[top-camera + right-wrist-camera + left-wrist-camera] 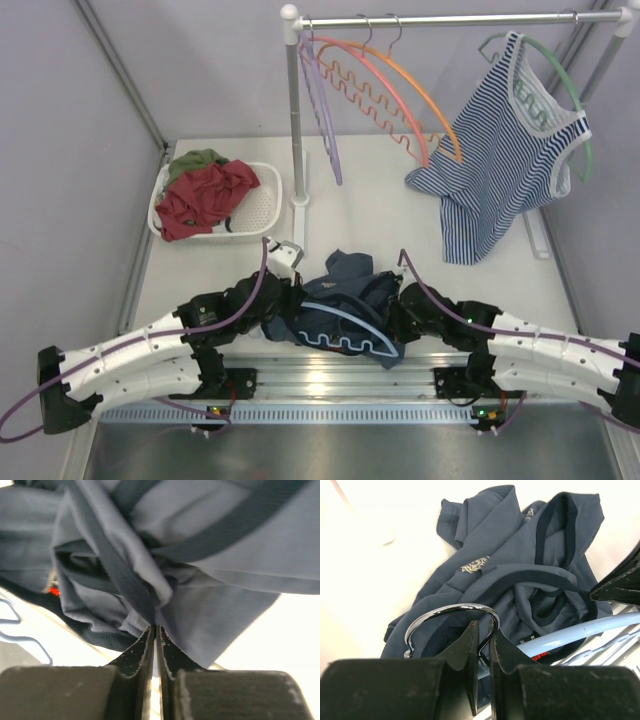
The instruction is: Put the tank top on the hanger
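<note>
The navy tank top (345, 290) lies crumpled on the table between my two arms. The light-blue hanger (345, 330) lies against its near side, the wavy bar toward me. My left gripper (483, 630) is shut on the neck of the hanger's metal hook (451, 611), with the tank top (520, 565) just beyond and the blue arm (585, 630) running right. My right gripper (155, 629) is shut on a fold of the tank top (165, 555) at its right side; the hanger's wavy bar (15, 630) shows at the left edge.
A rail (450, 18) at the back carries an orange hanger (400, 80), a lilac hanger (325, 120) and a green hanger (570, 90) with a striped tank top (500, 160). A white basket (262, 205) with red and green garments stands at the far left.
</note>
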Action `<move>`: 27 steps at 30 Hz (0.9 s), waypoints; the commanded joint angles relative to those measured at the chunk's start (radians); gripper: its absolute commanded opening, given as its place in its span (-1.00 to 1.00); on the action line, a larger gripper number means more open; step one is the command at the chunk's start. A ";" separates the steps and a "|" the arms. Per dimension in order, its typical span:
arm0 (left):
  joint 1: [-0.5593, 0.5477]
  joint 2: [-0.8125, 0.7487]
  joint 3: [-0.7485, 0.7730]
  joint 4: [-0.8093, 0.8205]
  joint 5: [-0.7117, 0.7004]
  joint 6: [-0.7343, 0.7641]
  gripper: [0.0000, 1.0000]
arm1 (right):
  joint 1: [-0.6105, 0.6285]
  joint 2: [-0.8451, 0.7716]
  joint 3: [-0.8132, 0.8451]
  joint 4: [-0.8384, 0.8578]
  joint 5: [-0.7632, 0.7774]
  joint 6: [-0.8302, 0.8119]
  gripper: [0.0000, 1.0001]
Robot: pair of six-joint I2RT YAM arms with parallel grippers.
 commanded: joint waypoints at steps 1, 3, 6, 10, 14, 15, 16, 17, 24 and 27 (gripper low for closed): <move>0.000 -0.007 0.057 0.048 -0.063 -0.010 -1.00 | 0.017 -0.055 0.021 -0.080 0.093 0.040 -0.93; 0.000 -0.009 0.061 0.047 -0.092 -0.011 -1.00 | 0.017 -0.098 0.038 -0.126 0.124 0.049 -0.99; -0.002 -0.012 0.067 0.044 -0.152 -0.014 -1.00 | 0.017 -0.141 0.056 -0.174 0.147 0.056 -1.00; 0.000 -0.004 0.072 0.048 -0.196 -0.010 -1.00 | 0.018 -0.171 0.076 -0.223 0.168 0.063 -1.00; 0.000 0.027 0.084 0.056 -0.226 -0.007 -1.00 | 0.017 -0.195 0.096 -0.256 0.182 0.066 -1.00; -0.002 0.033 0.087 0.057 -0.227 -0.008 -1.00 | 0.017 -0.197 0.105 -0.259 0.187 0.066 -1.00; 0.000 0.037 0.090 0.056 -0.232 -0.007 -1.00 | 0.017 -0.195 0.111 -0.263 0.193 0.066 -1.00; -0.002 0.051 0.096 0.051 -0.253 -0.005 -1.00 | 0.017 -0.189 0.134 -0.276 0.196 0.059 -1.00; -0.002 0.063 0.109 0.065 -0.304 0.000 -1.00 | 0.015 -0.180 0.202 -0.322 0.196 0.037 -1.00; 0.000 0.088 0.123 0.059 -0.310 0.004 -1.00 | 0.017 -0.183 0.240 -0.333 0.193 0.023 -1.00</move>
